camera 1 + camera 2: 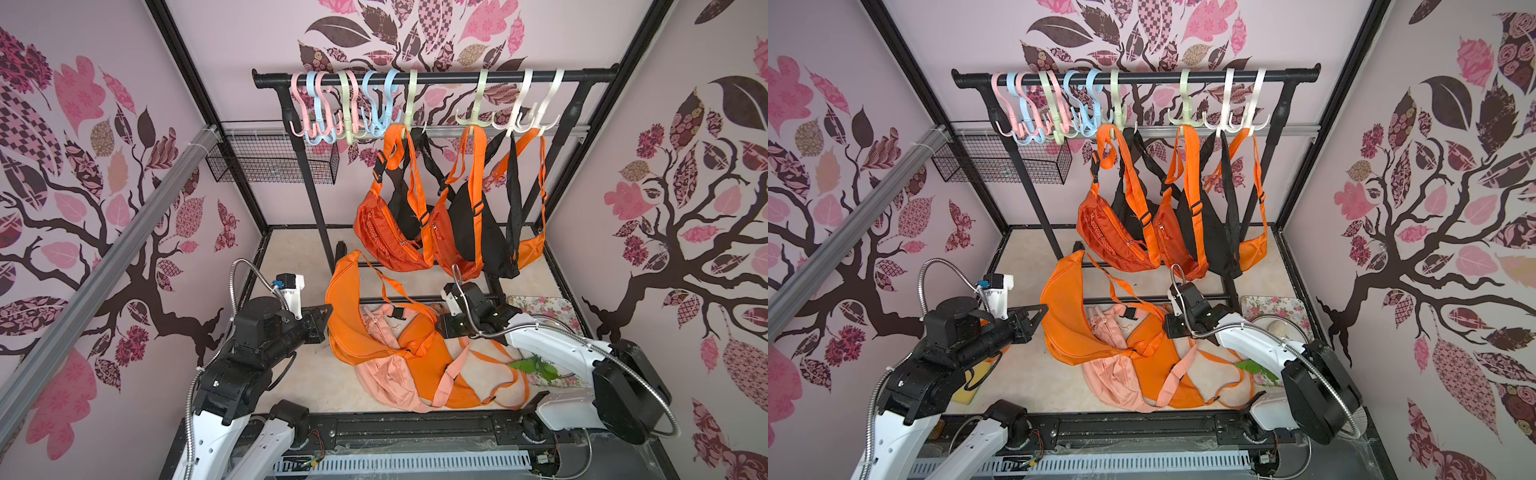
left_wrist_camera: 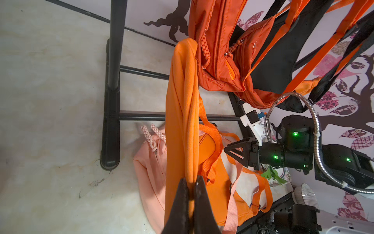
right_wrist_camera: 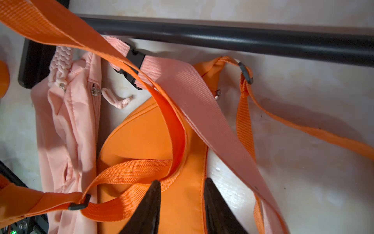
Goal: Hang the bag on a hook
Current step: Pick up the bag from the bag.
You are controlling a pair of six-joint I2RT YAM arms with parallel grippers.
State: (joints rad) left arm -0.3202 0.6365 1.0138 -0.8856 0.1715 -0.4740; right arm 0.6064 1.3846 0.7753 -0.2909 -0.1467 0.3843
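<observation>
An orange bag [image 1: 353, 320] droops from my left gripper [image 2: 191, 182], which is shut on a fold of its edge; in a top view that gripper [image 1: 328, 309] sits left of the pile. The bag's strap [image 1: 386, 284] trails across a pink bag [image 1: 386, 374] and a second orange bag [image 1: 440, 374] on the floor. My right gripper [image 3: 182, 182] stands open just above that flat orange fabric [image 3: 141, 137], with a loop of orange strap [image 3: 129, 172] touching one fingertip. Coloured hooks [image 1: 320, 124] hang bare on the left part of the black rail [image 1: 457, 77].
Orange and black bags [image 1: 386, 232] hang from the hooks on the right part of the rail. The rack's low crossbar [image 3: 222, 38] runs just behind the pile. A wire basket [image 1: 270, 162] is on the back wall, and a floral tray [image 1: 548, 307] lies at the right.
</observation>
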